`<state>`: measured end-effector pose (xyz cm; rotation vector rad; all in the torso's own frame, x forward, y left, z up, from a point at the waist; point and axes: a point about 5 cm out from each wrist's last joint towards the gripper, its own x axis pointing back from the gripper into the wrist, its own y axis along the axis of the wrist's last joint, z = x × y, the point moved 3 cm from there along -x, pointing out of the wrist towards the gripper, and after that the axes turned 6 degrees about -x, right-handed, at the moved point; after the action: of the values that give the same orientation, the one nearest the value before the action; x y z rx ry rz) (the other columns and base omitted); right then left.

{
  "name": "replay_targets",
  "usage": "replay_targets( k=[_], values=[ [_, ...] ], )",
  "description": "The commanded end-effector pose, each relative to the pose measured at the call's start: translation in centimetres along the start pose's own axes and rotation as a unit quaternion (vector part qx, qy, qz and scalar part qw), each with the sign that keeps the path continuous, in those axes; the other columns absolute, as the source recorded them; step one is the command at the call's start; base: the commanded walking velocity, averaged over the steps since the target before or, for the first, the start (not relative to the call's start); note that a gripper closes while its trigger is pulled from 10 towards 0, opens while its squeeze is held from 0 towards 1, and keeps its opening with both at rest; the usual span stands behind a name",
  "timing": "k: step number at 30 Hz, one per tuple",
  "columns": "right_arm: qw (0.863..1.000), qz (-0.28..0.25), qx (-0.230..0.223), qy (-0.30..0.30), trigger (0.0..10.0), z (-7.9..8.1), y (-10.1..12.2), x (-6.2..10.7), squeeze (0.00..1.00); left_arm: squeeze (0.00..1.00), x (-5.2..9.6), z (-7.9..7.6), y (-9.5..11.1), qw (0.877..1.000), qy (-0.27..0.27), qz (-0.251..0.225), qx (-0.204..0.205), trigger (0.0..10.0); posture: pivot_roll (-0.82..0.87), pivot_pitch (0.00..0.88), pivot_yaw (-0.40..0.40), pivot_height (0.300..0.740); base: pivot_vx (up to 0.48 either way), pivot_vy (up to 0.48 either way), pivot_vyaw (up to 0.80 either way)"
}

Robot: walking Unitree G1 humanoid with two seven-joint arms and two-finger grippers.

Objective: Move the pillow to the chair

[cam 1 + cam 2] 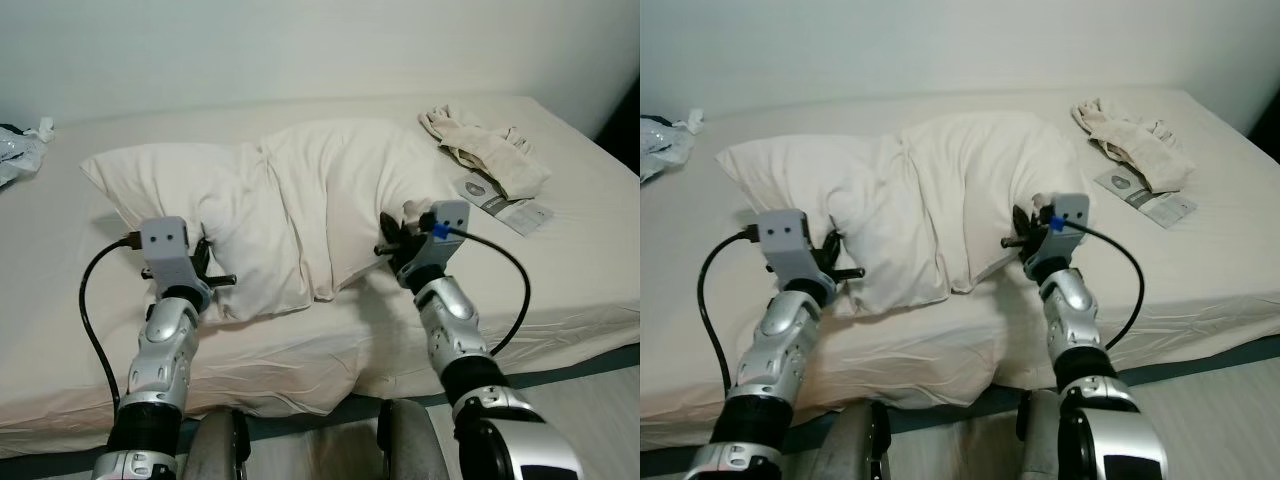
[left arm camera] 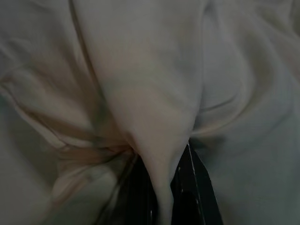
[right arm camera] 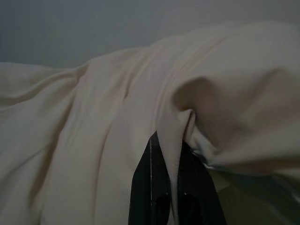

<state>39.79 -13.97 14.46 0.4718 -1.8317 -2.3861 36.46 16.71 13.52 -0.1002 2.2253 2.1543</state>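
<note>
Cream-coloured and creased, the pillow (image 1: 290, 200) is held up above the bed (image 1: 560, 270), near a folded cloth (image 1: 490, 150) and a leaflet (image 1: 500, 205). From the head camera, the left gripper (image 1: 208, 262) and right gripper (image 1: 395, 237) are biting into its near edge from either side. In the left wrist view, black fingers (image 2: 194, 187) are pinching a fold of pillow fabric. In the right wrist view, fingers (image 3: 150, 187) are likewise pinching a fold.

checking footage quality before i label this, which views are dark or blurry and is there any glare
Left and right eye views: evenly lit, sharp, no glare; pillow and bed show clear folds. Left wrist view: dim and soft, the left pincer pinching pillow cloth very close to the lens. Right wrist view: also dim, the right pincer shut on a fold.
</note>
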Motion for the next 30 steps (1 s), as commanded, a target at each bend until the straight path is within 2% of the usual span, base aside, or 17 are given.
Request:
replay_targets(
  k=[1, 3, 7, 12, 20, 25, 27, 30],
  values=[
    [1.0, 0.001, 0.025, 0.014, 10.0, 1.0, -0.7, 0.3, 0.0, 0.0, 0.4, -0.9, -1.2, 1.0, -0.002, 0.017, -0.01, 10.0, 0.0, 0.041, -0.001, 0.566, 0.0, 0.0, 0.0],
    [0.999, 0.0, 0.034, 0.002, 10.0, 0.8, -0.9, 0.7, 0.0, 0.0, 0.3, -0.6, -1.5, 1.0, 0.014, 0.024, -0.004, 10.0, 0.0, 0.04, -0.003, 0.566, 0.0, 0.0, 0.0],
    [1.0, 0.005, 0.021, -0.003, 10.0, 0.8, -1.7, 1.2, 0.0, 0.0, 0.4, -0.8, -1.4, 1.0, 0.003, 0.015, -0.011, 10.0, 0.0, 0.04, -0.009, 0.566, 0.0, 0.0, 0.0],
    [0.999, 0.015, 0.03, 0.007, 10.0, 1.5, -2.3, 1.7, 0.0, 0.0, 1.1, -1.2, -1.4, 1.0, -0.01, -0.003, -0.02, 10.0, -0.01, 0.039, -0.005, 0.566, 0.0, 0.0, 0.0],
    [0.999, 0.017, 0.034, 0.003, 10.0, 1.3, -2.3, 1.7, 0.0, 0.0, 1.2, -2.1, -1.2, 0.999, -0.035, -0.011, 0.006, 10.0, -0.02, 0.045, 0.002, 0.596, 0.0, 0.0, 0.0],
    [0.999, 0.014, 0.034, -0.003, 10.0, 1.2, -2.1, 1.8, 0.0, 0.0, 1.3, -2.9, -1.1, 0.998, -0.055, -0.012, -0.002, 10.0, -0.02, 0.046, 0.004, 0.616, 0.0, 0.0, 0.0],
    [0.999, 0.015, 0.031, -0.005, 10.0, 1.2, -2.2, 1.9, 0.0, 0.0, 1.4, -3.8, -1.3, 0.997, -0.079, -0.005, 0.004, 10.0, -0.01, 0.042, 0.003, 0.631, 0.0, 0.0, 0.0],
    [0.999, 0.021, 0.03, -0.005, 10.0, 1.4, -2.6, 2.0, 0.0, 0.0, 1.5, -3.8, -1.2, 0.997, -0.076, -0.01, 0.004, 10.0, -0.01, 0.036, 0.002, 0.64, 0.0, 0.0, 0.0]
  ],
)
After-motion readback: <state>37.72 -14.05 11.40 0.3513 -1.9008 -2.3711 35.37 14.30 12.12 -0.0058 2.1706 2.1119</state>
